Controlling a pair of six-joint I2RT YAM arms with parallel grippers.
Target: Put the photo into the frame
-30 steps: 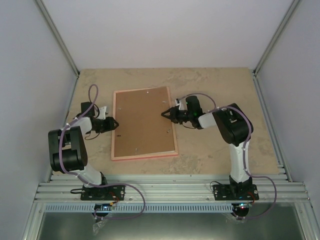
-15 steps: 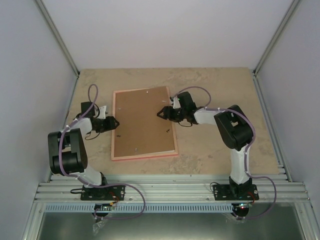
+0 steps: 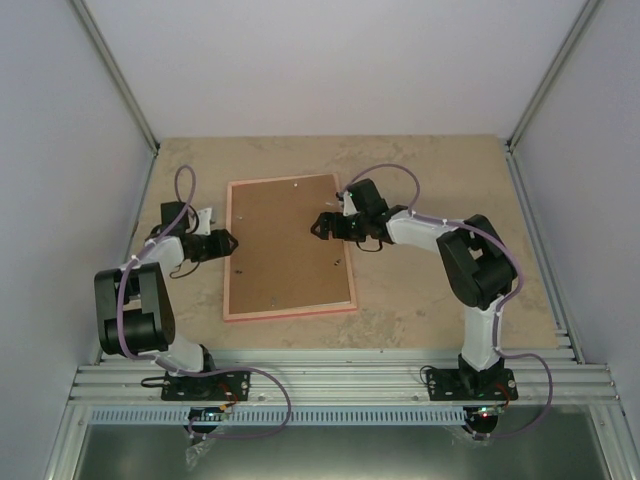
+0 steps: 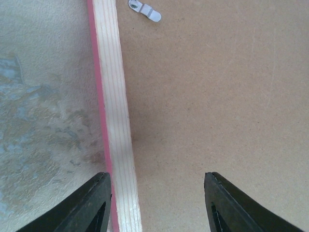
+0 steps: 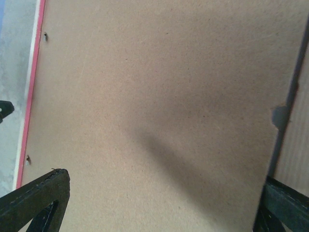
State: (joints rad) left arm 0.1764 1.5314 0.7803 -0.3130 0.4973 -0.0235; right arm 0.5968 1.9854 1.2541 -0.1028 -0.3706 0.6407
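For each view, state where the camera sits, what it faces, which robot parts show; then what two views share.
Top external: high behind the robot, looking down at the table; left arm and right arm show.
Left wrist: looks down on the frame edge; left hand shows.
Right wrist: looks down on the backing board; right hand shows.
Both wrist views share that board.

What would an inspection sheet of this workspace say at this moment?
Surface: beige mottled table.
Job's things: frame lies flat, back side up, with a brown backing board in it; photo not seen.
Clutter: nothing seen.
Claws: left claw open, over the frame's left rail; right claw open, over the backing board.
Cables: purple cables loop along both arms.
Surroundings: white walls; metal rails at the near edge.
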